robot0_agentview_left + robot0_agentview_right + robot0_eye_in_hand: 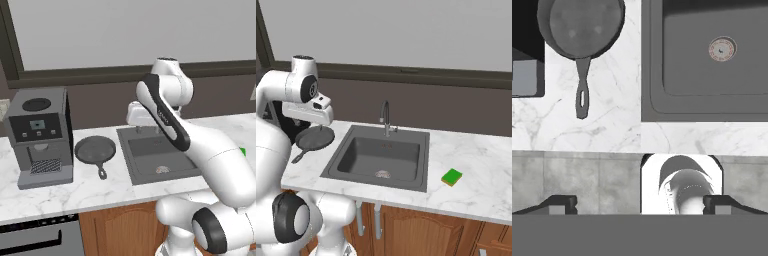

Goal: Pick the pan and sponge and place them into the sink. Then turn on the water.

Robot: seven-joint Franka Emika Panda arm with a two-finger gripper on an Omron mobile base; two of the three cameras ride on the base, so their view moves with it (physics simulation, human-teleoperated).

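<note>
Coffee machine, grey and boxy point(42, 135), stands leftmost on white marble tabletop point(75, 190). Round dark grey skillet point(95, 150) beside it, handle loop toward front edge. Dark grey recessed sink point(381, 157) next. Green-and-yellow sponge point(452, 177) right of sink. Claw point(640, 204) spread wide, holding nothing.

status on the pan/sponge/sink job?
Done: nothing. The pan sits on the counter left of the sink; the sponge lies on its right. In hand: the open, empty pincer looks down at them. Left: both placements, then water; the faucet is dry.
</note>
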